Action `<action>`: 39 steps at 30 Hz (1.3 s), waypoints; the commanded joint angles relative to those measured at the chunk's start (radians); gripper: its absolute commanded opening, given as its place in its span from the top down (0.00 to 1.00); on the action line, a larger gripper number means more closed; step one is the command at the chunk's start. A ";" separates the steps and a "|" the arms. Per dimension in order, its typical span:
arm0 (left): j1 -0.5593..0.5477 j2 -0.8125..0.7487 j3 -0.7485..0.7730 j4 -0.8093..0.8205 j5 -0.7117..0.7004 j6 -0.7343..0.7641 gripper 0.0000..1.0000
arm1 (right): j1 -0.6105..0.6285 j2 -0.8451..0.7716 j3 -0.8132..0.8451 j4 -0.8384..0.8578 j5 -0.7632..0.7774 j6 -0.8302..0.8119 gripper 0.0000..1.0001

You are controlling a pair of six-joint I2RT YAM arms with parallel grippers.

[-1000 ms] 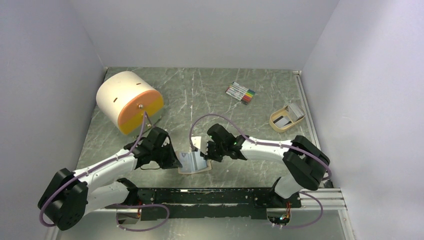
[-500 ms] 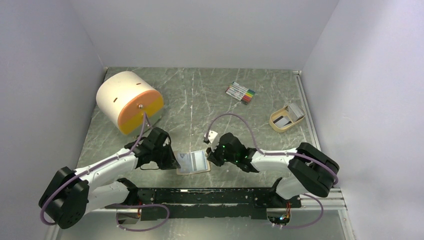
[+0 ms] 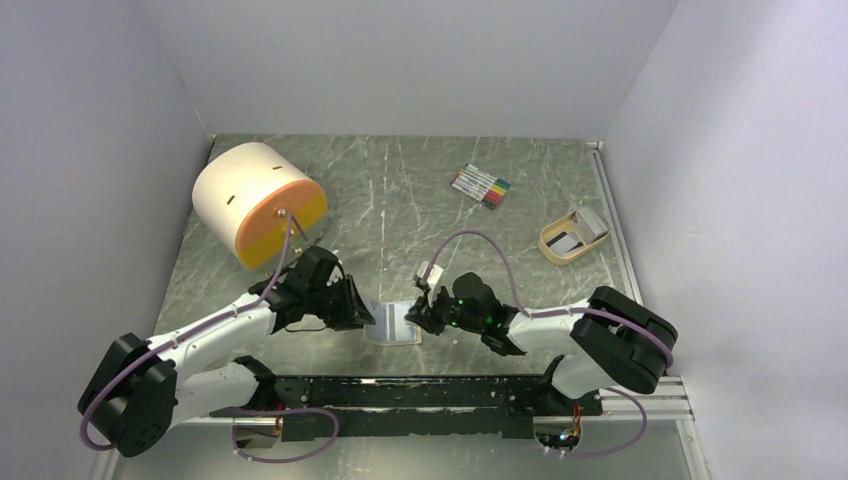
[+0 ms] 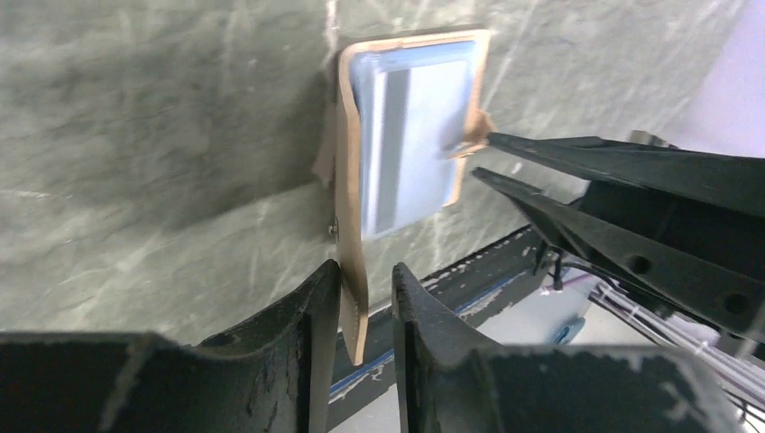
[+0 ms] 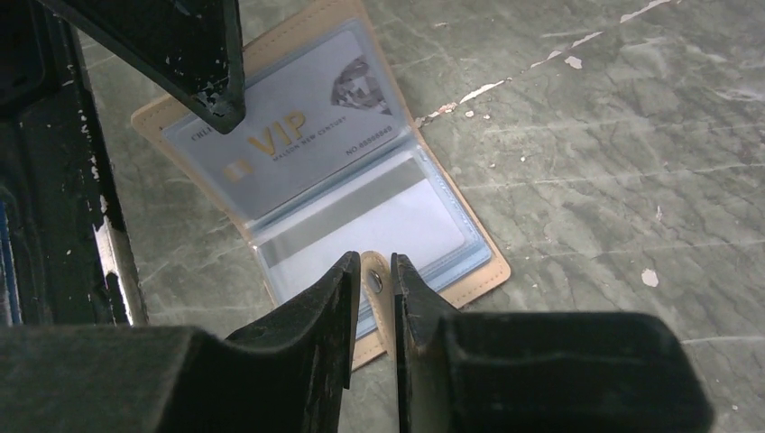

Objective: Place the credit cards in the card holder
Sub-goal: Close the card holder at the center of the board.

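The tan card holder [image 3: 392, 322] lies near the table's front edge between both grippers. In the right wrist view it [image 5: 469, 271] lies open. A "VIP" card [image 5: 289, 140] is in the far sleeve and a whitish card with a grey band [image 5: 361, 221] in the near one. My right gripper [image 5: 374, 259] is partly open around its snap tab [image 5: 375, 281]. My left gripper [image 4: 365, 271] straddles the raised left cover [image 4: 350, 225], which rests on one finger with a gap to the other. More credit cards [image 3: 583, 228] lie in the tan tray [image 3: 556, 250] at the far right.
A cream and orange cylinder [image 3: 258, 203] lies at the back left. A bundle of coloured marker pens [image 3: 481, 186] lies at the back centre. The black base rail [image 3: 420, 395] runs just in front of the card holder. White walls close in three sides.
My right gripper has opened slightly, its fingers astride the snap tab. My left gripper has moved right and tipped the left cover up. The holder has shifted slightly right.
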 commanded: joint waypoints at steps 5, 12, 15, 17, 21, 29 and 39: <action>0.000 0.001 0.001 0.205 0.131 -0.030 0.66 | 0.001 -0.052 0.037 -0.063 0.081 0.099 0.71; -0.002 0.034 0.024 0.149 0.071 -0.014 0.80 | 0.000 -0.024 0.302 -0.556 0.207 0.451 0.63; -0.003 0.053 0.023 0.154 0.079 -0.012 0.80 | 0.029 -0.015 0.300 -0.556 0.240 0.556 0.62; -0.003 0.043 0.015 0.159 0.078 -0.016 0.80 | 0.055 -0.039 0.290 -0.580 0.322 0.641 0.60; -0.004 0.024 0.016 0.137 0.062 -0.007 0.80 | 0.072 -0.056 0.327 -0.714 0.415 0.771 0.59; -0.004 0.012 0.006 0.151 0.063 -0.013 0.81 | 0.132 0.063 0.446 -0.889 0.487 0.931 0.54; -0.006 -0.003 0.002 0.148 0.064 -0.008 0.81 | 0.197 0.234 0.648 -1.148 0.630 1.028 0.45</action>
